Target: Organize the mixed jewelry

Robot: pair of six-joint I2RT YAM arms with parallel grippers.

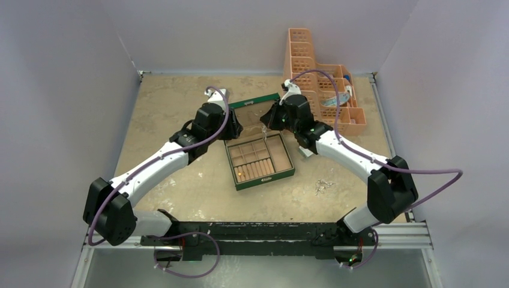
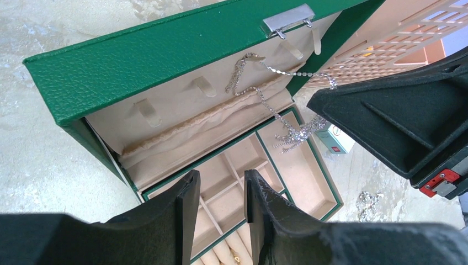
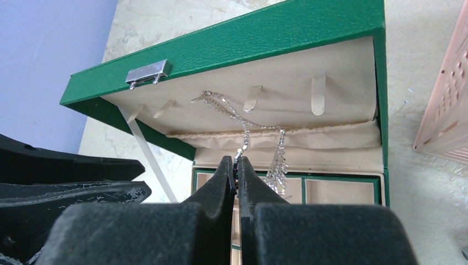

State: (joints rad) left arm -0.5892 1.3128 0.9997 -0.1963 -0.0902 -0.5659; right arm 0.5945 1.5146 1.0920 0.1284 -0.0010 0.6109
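The green box (image 1: 265,180) stands open on the tabletop (image 1: 180,108), its lid (image 3: 248,38) upright. The right jaws are pinched shut on the silvery necklace (image 3: 223,109), which is looped over a lid hook (image 3: 197,100). A hard pull could drag it off or tip the lid. The left jaws hang apart, empty, near enough to snag the chain. Loose pieces (image 1: 324,186) lie beside the box.

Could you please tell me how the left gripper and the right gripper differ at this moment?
The left gripper has its jaws apart, while the right gripper is pinched shut. The left gripper holds nothing; the right gripper grips the silvery chain hanging from the lid of the green box. Both have black fingers and sit close to that raised lid.
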